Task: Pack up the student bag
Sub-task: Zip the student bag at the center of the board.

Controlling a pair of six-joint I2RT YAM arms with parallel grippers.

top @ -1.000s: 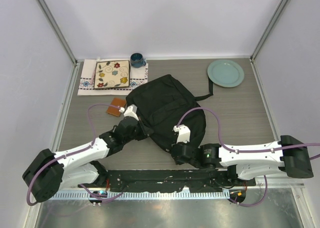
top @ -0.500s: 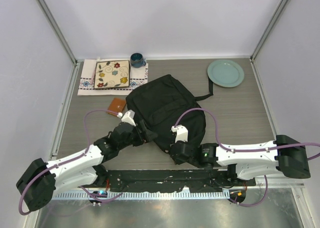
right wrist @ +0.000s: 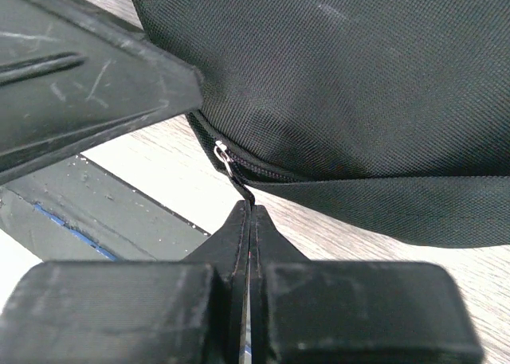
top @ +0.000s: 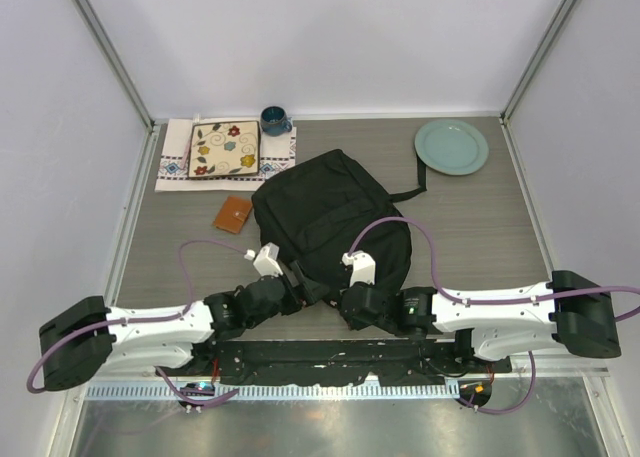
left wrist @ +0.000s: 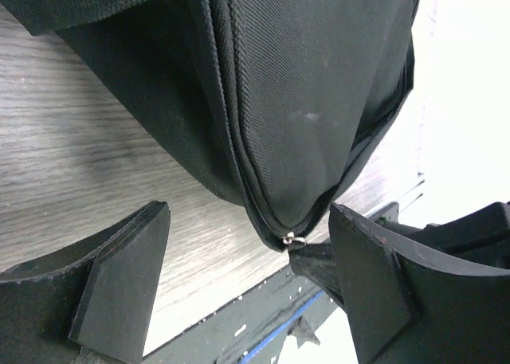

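Two hands meet at the near, rounded end of the student bag (top: 335, 217), which lies flat on the bench (top: 480, 242) about mid-width. Your right hand (right wrist: 249, 213) is clenched on the zipper pull (right wrist: 224, 157) at the bag's near edge, with the black tab pinched between its closed fingers. Your left hand (left wrist: 247, 292) is released. Its fingers stand wide apart with that same corner of the bag in the gap between them, and neither finger touches the fabric. You have a brown wallet (top: 233, 214) just beside the bag's left side. Farther back lie a flowered square (top: 224, 149) on a patterned cloth (top: 172, 165), a blue mug (top: 275, 120) and, well to the right, a pale green plate (top: 452, 145).
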